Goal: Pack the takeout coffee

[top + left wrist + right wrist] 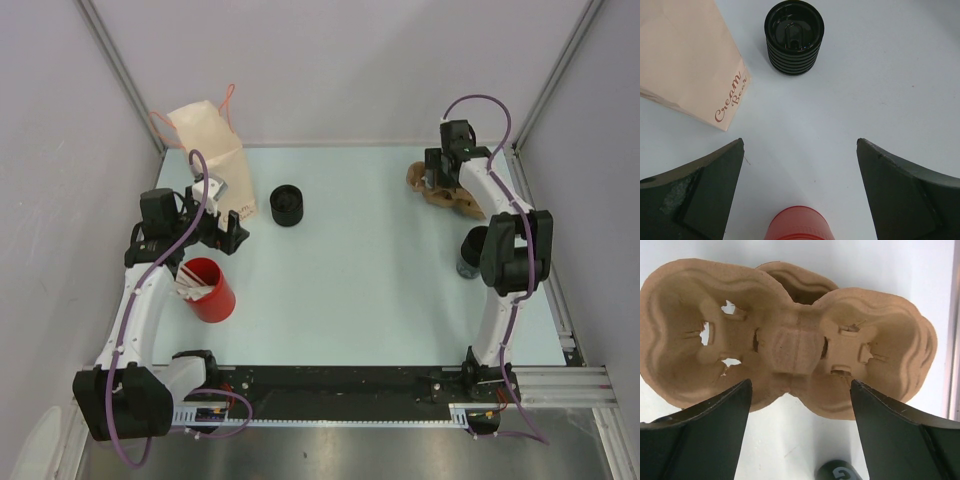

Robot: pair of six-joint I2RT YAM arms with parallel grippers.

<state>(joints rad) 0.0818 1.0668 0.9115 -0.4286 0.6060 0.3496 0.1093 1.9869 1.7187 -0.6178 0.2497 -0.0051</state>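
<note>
pale table [350, 280] open mid-way; left pincer [800, 145] released by the bag [685, 60], right pincer [800, 385] released over the far-edge carrier [790, 340]

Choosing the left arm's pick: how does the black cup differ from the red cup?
The black cup is closed with a lid; the red cup is open, with sticks poking out. The black cup has ribbed sides; the red cup's sides look smooth. Both stand upright.

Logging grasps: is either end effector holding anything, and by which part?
Nothing is held. The right end effector is open over the cup carrier, not gripping it; the left end effector is open.
</note>
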